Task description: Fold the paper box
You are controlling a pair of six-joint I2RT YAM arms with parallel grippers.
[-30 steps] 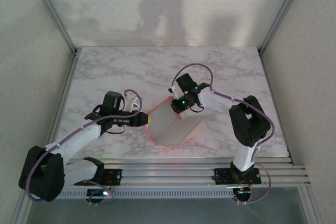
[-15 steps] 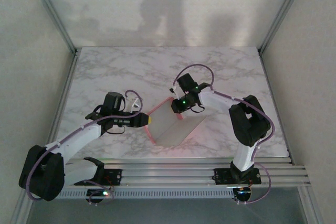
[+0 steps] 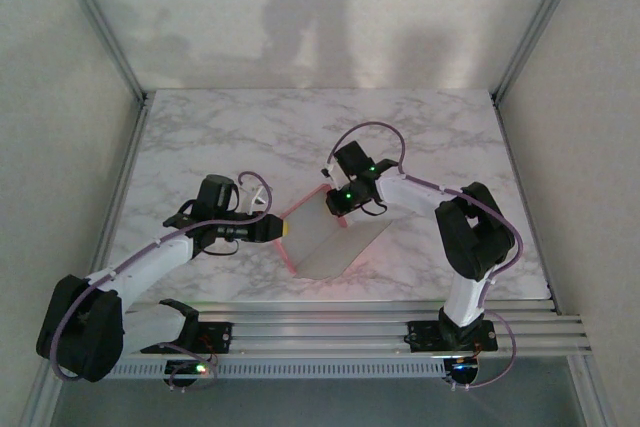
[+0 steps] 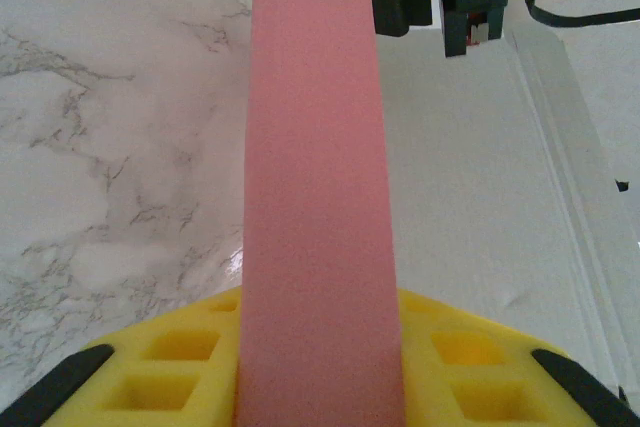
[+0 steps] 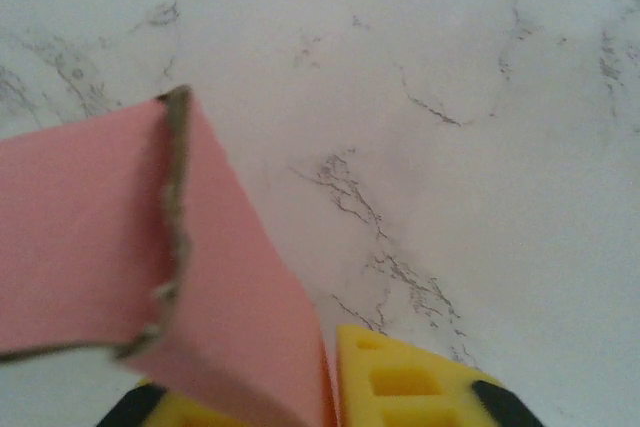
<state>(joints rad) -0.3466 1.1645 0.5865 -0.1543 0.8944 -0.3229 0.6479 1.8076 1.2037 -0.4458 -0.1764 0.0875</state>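
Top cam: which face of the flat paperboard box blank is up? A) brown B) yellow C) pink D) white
D: the thin paperboard box blank lies on the marble table with its broad white panel up; pink shows just along its edges.

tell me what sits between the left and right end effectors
The paper box: in the top external view its pink-edged white panel spans the gap from the left end effector to the right end effector.
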